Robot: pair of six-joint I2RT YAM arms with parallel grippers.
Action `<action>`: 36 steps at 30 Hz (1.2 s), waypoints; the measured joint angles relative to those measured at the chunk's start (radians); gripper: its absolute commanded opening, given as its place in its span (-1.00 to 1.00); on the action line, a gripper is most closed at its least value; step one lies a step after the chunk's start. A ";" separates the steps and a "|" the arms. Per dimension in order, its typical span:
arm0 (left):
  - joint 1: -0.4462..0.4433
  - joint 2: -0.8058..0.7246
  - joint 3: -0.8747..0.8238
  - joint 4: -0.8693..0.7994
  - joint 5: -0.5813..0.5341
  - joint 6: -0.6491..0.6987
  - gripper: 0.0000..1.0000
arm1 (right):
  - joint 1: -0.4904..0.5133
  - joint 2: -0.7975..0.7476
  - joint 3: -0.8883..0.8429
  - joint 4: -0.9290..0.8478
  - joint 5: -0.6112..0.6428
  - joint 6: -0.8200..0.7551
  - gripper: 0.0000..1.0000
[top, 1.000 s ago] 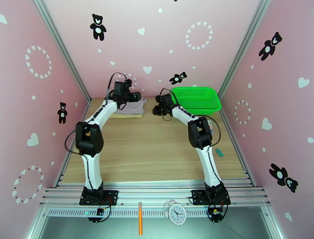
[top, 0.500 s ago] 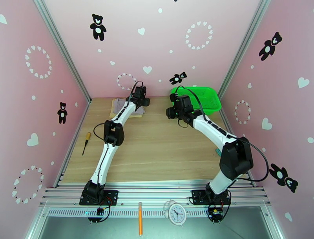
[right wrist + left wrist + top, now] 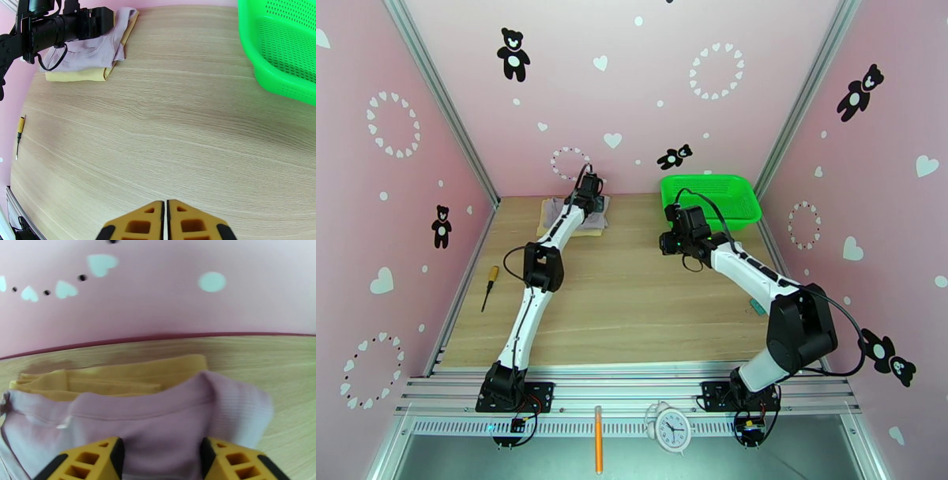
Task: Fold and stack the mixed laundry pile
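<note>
Two cloth pieces sit stacked: lilac garment [image 3: 170, 425] on top of tan piece [image 3: 130, 376], the lilac one right under and between the spread fingers of the left gripper [image 3: 160, 449], tan edge poking out just beyond the fingertips. Left jaws stand apart, released, straddling the lilac cloth. Right gripper [image 3: 166, 213] is clenched on nothing over the table [image 3: 177, 130], stack well ahead to its left, green basket [image 3: 276, 47] ahead to its right.

A folded pale lilac garment [image 3: 96, 47] lies flat atop a folded tan cloth [image 3: 75, 74], whose edges peek out beneath, well left of the green basket [image 3: 276, 59] on the counter [image 3: 158, 138].
</note>
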 measured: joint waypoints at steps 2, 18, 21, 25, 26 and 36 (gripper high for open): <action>0.022 0.000 0.013 -0.019 0.007 -0.027 0.21 | 0.000 0.000 0.000 0.000 -0.010 0.005 -0.77; 0.023 -0.405 -0.353 -0.019 0.105 -0.080 0.71 | -0.068 -0.323 -0.070 -0.089 0.082 -0.045 -0.49; 0.010 -0.658 -0.524 0.073 0.138 -0.084 0.72 | -0.131 -0.454 -0.138 -0.099 0.161 -0.082 -0.47; 0.010 -1.044 -0.887 0.272 0.143 -0.088 0.79 | -0.157 -0.612 -0.287 -0.059 0.319 -0.135 0.38; 0.014 -1.153 -1.011 0.336 0.136 -0.088 0.84 | -0.163 -0.652 -0.338 -0.038 0.364 -0.138 0.67; 0.179 -1.750 -2.090 0.729 0.076 -0.162 0.97 | -0.232 -0.634 -0.716 0.368 0.492 -0.333 0.98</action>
